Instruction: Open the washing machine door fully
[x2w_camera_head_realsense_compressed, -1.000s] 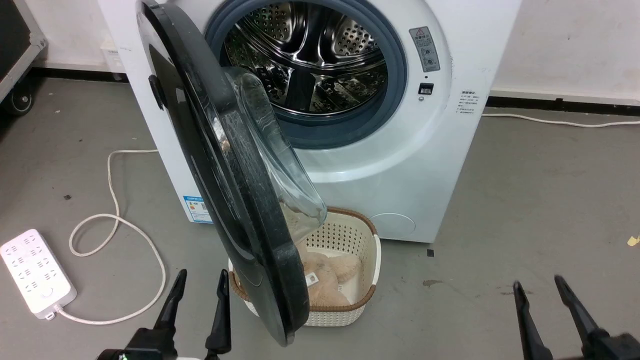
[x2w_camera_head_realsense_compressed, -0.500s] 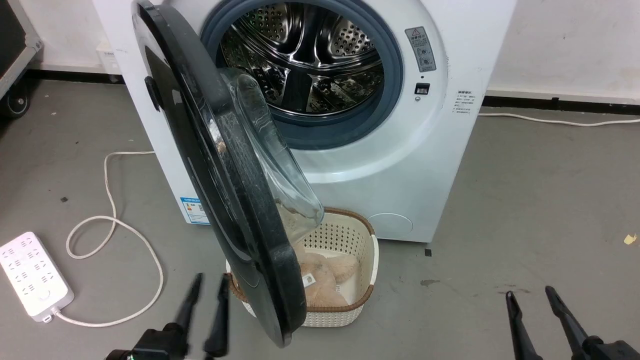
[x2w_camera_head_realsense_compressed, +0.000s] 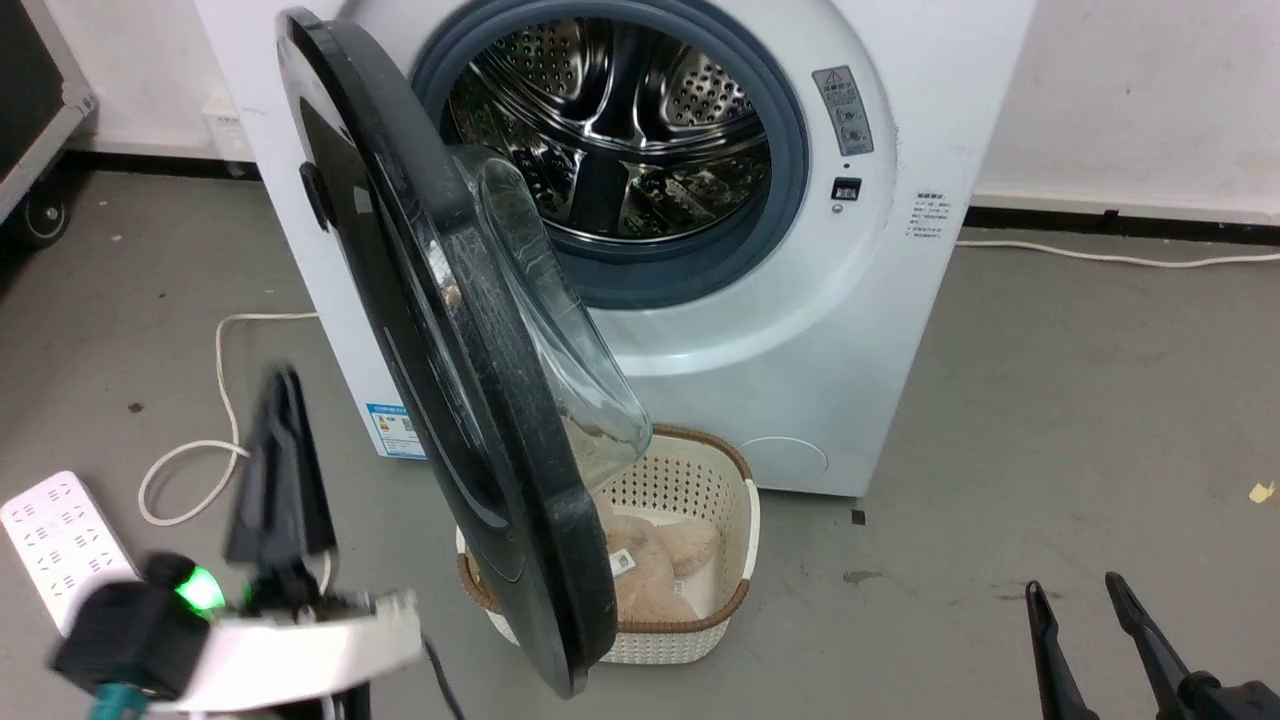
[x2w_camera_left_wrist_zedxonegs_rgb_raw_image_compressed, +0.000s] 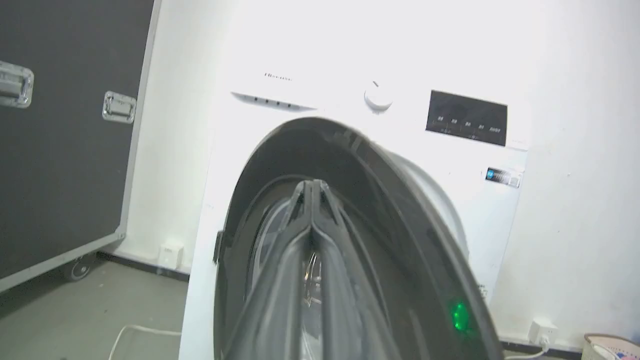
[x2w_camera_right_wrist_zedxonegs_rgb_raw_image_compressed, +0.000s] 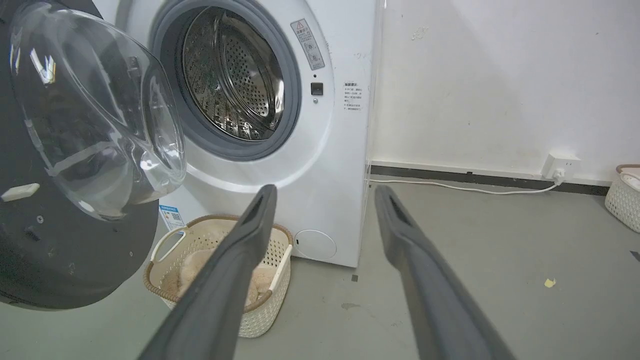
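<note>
The white washing machine (x2w_camera_head_realsense_compressed: 800, 330) stands ahead with its steel drum exposed. Its glossy black washing machine door (x2w_camera_head_realsense_compressed: 400, 300) hangs swung out on the left hinge, edge-on to me, with the clear glass bowl bulging toward the drum. My left gripper (x2w_camera_head_realsense_compressed: 283, 378) is shut on nothing, raised left of the door's outer face and apart from it. In the left wrist view the pressed-together fingers (x2w_camera_left_wrist_zedxonegs_rgb_raw_image_compressed: 311, 210) point at the washing machine door (x2w_camera_left_wrist_zedxonegs_rgb_raw_image_compressed: 400, 210). My right gripper (x2w_camera_head_realsense_compressed: 1072, 588) is open low at the right, well clear. Its wrist view shows the gripper (x2w_camera_right_wrist_zedxonegs_rgb_raw_image_compressed: 325, 189) and the door's inner side (x2w_camera_right_wrist_zedxonegs_rgb_raw_image_compressed: 50, 250).
A cream perforated basket (x2w_camera_head_realsense_compressed: 690, 480) with tan cloth sits on the floor under the door's lower edge. Left of the machine are a white power strip (x2w_camera_head_realsense_compressed: 55, 540), a looping cable (x2w_camera_head_realsense_compressed: 225, 400) and a black wheeled case (x2w_camera_head_realsense_compressed: 30, 80). Another cable (x2w_camera_head_realsense_compressed: 1100, 255) runs along the right wall.
My left arm has risen and swung left of the door, and its fingers have gone from open to shut. The door and right gripper have kept their places; the camera shifted slightly.
</note>
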